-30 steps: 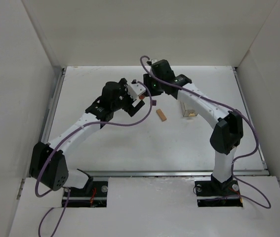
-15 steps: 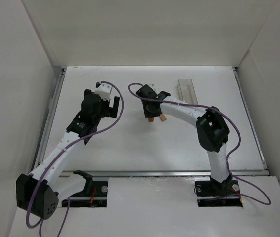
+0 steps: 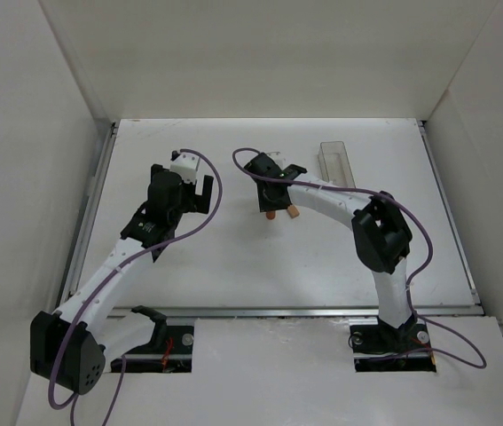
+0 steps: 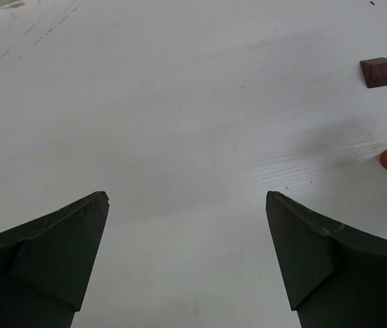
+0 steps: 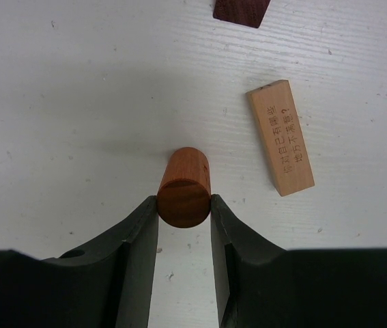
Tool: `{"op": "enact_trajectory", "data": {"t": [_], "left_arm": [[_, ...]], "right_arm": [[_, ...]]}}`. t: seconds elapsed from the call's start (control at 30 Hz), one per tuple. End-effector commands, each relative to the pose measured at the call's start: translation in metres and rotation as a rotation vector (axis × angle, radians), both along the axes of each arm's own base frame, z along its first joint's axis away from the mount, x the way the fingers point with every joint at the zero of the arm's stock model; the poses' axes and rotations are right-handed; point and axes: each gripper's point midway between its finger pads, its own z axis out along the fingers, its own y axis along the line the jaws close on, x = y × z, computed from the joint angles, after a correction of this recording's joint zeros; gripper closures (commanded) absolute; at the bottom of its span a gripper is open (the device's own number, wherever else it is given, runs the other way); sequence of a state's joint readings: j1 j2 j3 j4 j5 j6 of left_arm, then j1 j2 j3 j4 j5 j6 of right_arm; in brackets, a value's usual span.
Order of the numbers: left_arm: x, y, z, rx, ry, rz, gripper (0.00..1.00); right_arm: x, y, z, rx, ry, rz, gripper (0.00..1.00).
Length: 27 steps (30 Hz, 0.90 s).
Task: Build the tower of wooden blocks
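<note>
One orange cylinder (image 5: pixel 183 186) pinched in right tool (image 5: pixel 183 201), tan bar (image 5: pixel 280 137) beside, left tool (image 4: pixel 186 198) spread wide, empty

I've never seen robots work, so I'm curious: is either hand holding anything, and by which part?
The right hand grips the orange-brown cylinder by its curved sides at one end. The left hand is open, empty.

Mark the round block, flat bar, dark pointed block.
round block (image 5: pixel 183 199): right wrist view, near end face.
flat bar (image 5: pixel 281 137): right wrist view, printed top face.
dark pointed block (image 4: pixel 377 72): left wrist view, near face.
</note>
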<state>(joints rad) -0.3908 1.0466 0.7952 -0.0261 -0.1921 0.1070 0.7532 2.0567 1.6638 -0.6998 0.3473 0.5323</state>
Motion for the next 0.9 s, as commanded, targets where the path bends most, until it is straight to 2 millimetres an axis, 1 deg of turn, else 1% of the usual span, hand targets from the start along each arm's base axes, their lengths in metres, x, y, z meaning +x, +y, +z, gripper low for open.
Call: {"op": "enact_trajectory", "data": {"t": [0.0,0.07,0.13,0.17,0.2,0.27,0.3,0.37,0.4,0.43,0.47,0.5,0.53,0.57,0.6,0.63,0.7,0.73,0.77,0.8,0.83,0.87], "left_arm": [[0.005,0.001,0.017,-0.02,-0.066,0.012,0.0],[0.005,0.001,0.017,-0.02,-0.066,0.012,0.0],[0.006,0.0,0.014,-0.017,-0.057,0.012,0.0],[0.006,0.001,0.014,-0.008,-0.058,0.008,0.0],[0.007,0.0,0.019,-0.012,-0.067,0.008,0.0],[0.007,0.0,0.019,-0.003,-0.068,0.005,0.0],[0.007,0.0,0.019,-0.003,-0.068,0.005,0.0],[0.008,0.0,0.016,0.0,-0.059,0.005,0.0],[0.008,-0.001,0.015,0.005,-0.059,-0.007,0.0],[0.009,-0.001,0.012,0.009,-0.051,-0.007,0.0],[0.01,-0.002,0.017,0.005,-0.061,-0.007,0.0],[0.01,-0.002,0.017,0.005,-0.061,-0.007,0.0],[0.011,-0.002,0.019,0.001,-0.069,-0.007,0.0],[0.011,-0.002,0.019,0.01,-0.07,-0.01,0.0],[0.012,0.0,0.02,0.013,-0.072,-0.002,0.0],[0.012,0.0,0.02,0.013,-0.072,-0.002,0.0],[0.013,0.003,0.017,0.025,-0.064,0.004,0.0],[0.014,0.002,0.018,0.022,-0.072,0.004,0.0],[0.014,0.002,0.018,0.022,-0.073,0.004,0.0],[0.014,0.002,0.018,0.022,-0.073,0.004,0.0],[0.016,0.002,0.023,0.027,-0.082,0.001,0.0],[0.016,0.002,0.023,0.027,-0.082,0.001,0.0]], "right_arm": [[-0.016,0.0,-0.018,-0.01,0.066,0.005,1.0],[-0.017,0.001,-0.018,-0.004,0.072,0.009,0.88],[-0.018,0.002,-0.018,-0.004,0.077,0.022,0.71],[-0.018,0.003,-0.012,0.005,0.067,0.022,0.6],[-0.017,0.003,-0.004,0.012,0.053,0.032,0.56],[-0.015,0.006,0.008,0.033,0.035,0.047,0.46],[-0.011,0.007,0.022,0.062,0.016,0.044,0.44],[-0.012,0.011,0.035,0.091,0.005,0.076,0.41],[-0.007,0.011,0.047,0.109,-0.012,0.085,0.38],[-0.004,0.011,0.065,0.141,-0.034,0.11,0.38],[-0.003,0.008,0.073,0.154,-0.043,0.117,0.36],[0.006,0.002,0.083,0.178,-0.066,0.113,0.36],[0.006,-0.003,0.093,0.197,-0.083,0.127,0.36],[0.007,-0.007,0.096,0.206,-0.083,0.161,0.36],[0.018,-0.022,0.099,0.211,-0.1,0.147,0.36],[0.018,-0.033,0.092,0.198,-0.083,0.147,0.36],[0.025,-0.053,0.083,0.17,-0.07,0.138,0.36],[0.03,-0.071,0.07,0.143,-0.046,0.115,0.36],[0.032,-0.076,0.059,0.132,-0.025,0.102,0.37],[0.031,-0.074,0.053,0.129,-0.016,0.14,0.37],[0.032,-0.077,0.045,0.126,-0.002,0.15,0.4],[0.033,-0.073,0.036,0.126,0.014,0.178,0.4]]}}
